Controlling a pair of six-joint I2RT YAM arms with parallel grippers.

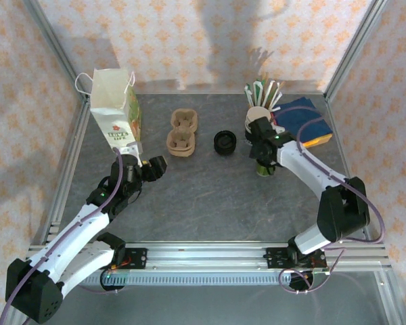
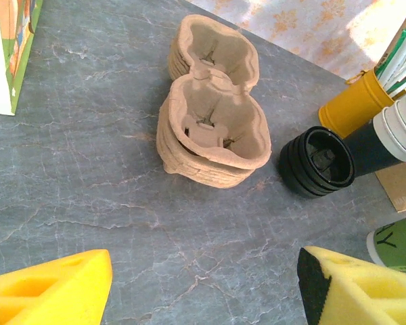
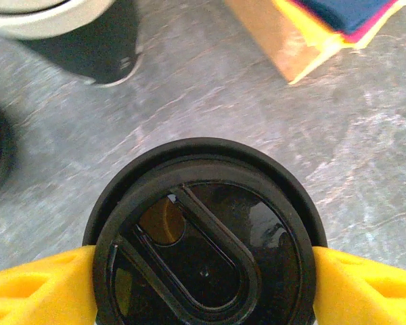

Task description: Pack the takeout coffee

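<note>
Black-lidded takeout coffee (image 3: pixel 203 250) hangs right of centre above the table (image 1: pixel 210 196), with the right gripper (image 3: pixel 203 284) clamped on its lid rim. The left gripper (image 2: pixel 203 284) gapes empty beside the paper bag (image 1: pixel 115 112). Step in hand appears to be pickup; the cup is already lifted and being carried.

I count one white paper bag (image 1: pixel 115 112), one lidded takeout coffee (image 3: pixel 203 244) and one yellow holder (image 2: pixel 355 101) of straws (image 2: pixel 402 54). There is one nested stack each of pulp cup carriers (image 2: pixel 213 128), black lids (image 2: pixel 317 162) and cream-rimmed cups (image 2: pixel 399 125). One pile of coloured napkins (image 1: pixel 303 120) too.
</note>
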